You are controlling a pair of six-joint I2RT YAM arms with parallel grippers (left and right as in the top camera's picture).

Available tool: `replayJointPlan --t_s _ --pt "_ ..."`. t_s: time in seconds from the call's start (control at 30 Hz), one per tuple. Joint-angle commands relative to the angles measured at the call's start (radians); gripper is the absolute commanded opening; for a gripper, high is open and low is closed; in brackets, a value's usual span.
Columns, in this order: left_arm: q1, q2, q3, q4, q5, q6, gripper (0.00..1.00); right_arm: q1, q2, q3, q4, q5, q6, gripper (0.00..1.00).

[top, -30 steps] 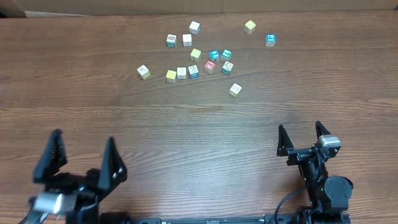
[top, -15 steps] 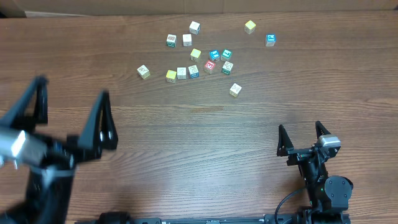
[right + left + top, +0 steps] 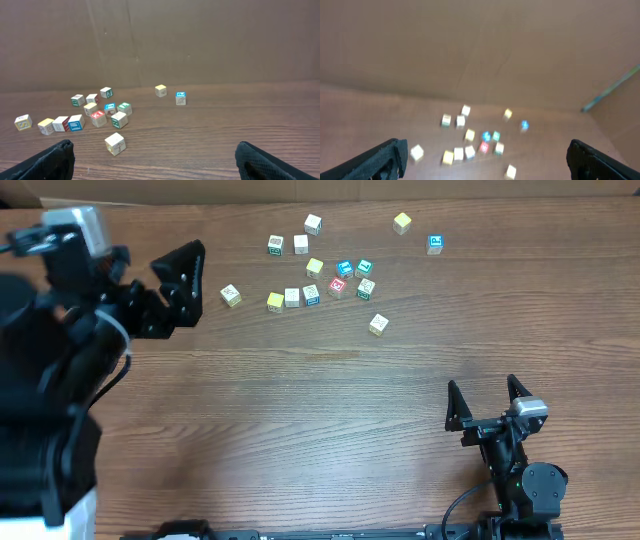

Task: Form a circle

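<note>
lettering first: every cube carries a coloured print, but from overhead it is all too small for me to read. in the right wrist view the red-printed cube (image 3: 98, 118) shows a mark that might be a k, though i can't be sure. the left wrist view is blurred, with nothing legible there.

cluster (image 3: 337, 285) sits at the far middle of the table (image 3: 300, 410), well apart from both arms. as it lies it's a loose band, not a ring. its long axis runs across the table, left to right, with the right end tipped slightly toward the far edge. at the left end a yellow cube (image 3: 275, 301), a whitish cube (image 3: 292, 297) and a blue-printed cube (image 3: 311, 294) stand in a row, just beside one another. the red-printed one is to their right, among more cubes.

a stray yellow cube (image 3: 402, 223) and a stray blue cube (image 3: 435, 244) lie off toward the far right.

left gripper (image 3: 484, 150) is raised over the left side, jaws spread wide, nothing between them. right gripper (image 3: 482, 386) sits at the near right, jaws wide too, empty.
</note>
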State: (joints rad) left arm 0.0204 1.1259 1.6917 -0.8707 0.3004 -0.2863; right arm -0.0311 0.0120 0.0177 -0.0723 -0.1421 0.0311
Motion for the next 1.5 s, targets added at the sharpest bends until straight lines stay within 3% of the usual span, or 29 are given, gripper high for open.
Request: replayJointPlan --t_s 0.0,0.23,0.73,0.87,0.97,1.07,1.47 --pt "0.005 0.051 0.027 -0.045 0.014 -0.005 0.99 0.005 -0.009 -0.010 0.002 -0.002 0.006 1.00" --pt "0.005 0.105 0.027 -0.097 -0.008 -0.006 1.00 0.005 -0.009 -0.010 0.003 -0.002 0.006 1.00" --pt "0.005 0.151 0.027 -0.213 -0.317 -0.005 1.00 0.005 -0.009 -0.010 0.003 -0.002 0.005 1.00" --pt "0.005 0.173 0.027 -0.245 -0.319 -0.006 0.59 0.005 -0.009 -0.010 0.002 -0.002 0.005 1.00" --pt "0.005 0.191 0.026 -0.264 -0.319 -0.006 0.23 0.005 -0.009 -0.010 0.003 -0.002 0.006 1.00" --pt "0.005 0.210 0.026 -0.284 -0.306 -0.006 0.04 0.005 -0.009 -0.010 0.003 -0.002 0.006 1.00" --pt "0.005 0.264 0.026 -0.345 -0.299 -0.006 0.05 0.005 -0.009 -0.010 0.002 -0.002 0.006 1.00"
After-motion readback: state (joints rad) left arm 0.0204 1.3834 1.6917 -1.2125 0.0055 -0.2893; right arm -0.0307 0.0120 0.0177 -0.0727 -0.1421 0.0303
